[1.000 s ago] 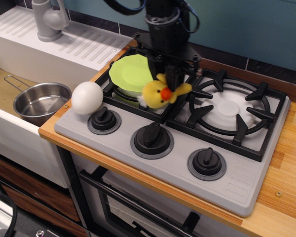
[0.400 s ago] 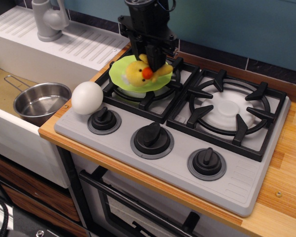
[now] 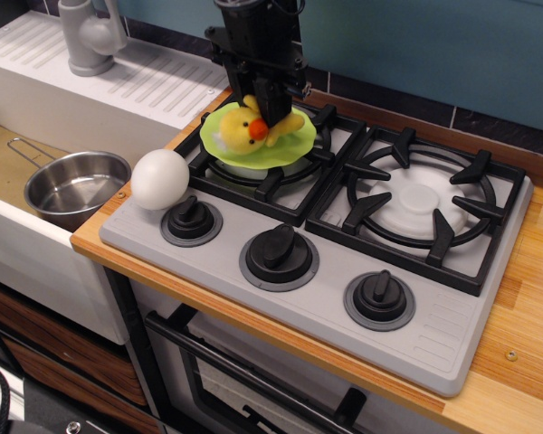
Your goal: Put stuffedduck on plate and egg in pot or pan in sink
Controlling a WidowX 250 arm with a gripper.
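My gripper (image 3: 264, 107) is shut on the yellow stuffedduck (image 3: 247, 128) and holds it over the lime-green plate (image 3: 294, 139), which lies on the left burner grate. Whether the duck touches the plate I cannot tell. The white egg (image 3: 159, 179) sits on the stove's front left corner beside a knob. The steel pot (image 3: 72, 185) with its wire handle stands in the sink (image 3: 2, 167) at the left, empty.
A grey faucet (image 3: 90, 36) and ribbed white drainboard (image 3: 158, 81) are behind the sink. The right burner grate (image 3: 423, 206) and three black knobs (image 3: 279, 255) lie along the stove. A wooden counter (image 3: 525, 307) extends to the right.
My gripper has carried the duck left and back, from over the middle of the stove to over the green plate. The egg and pot have not moved.
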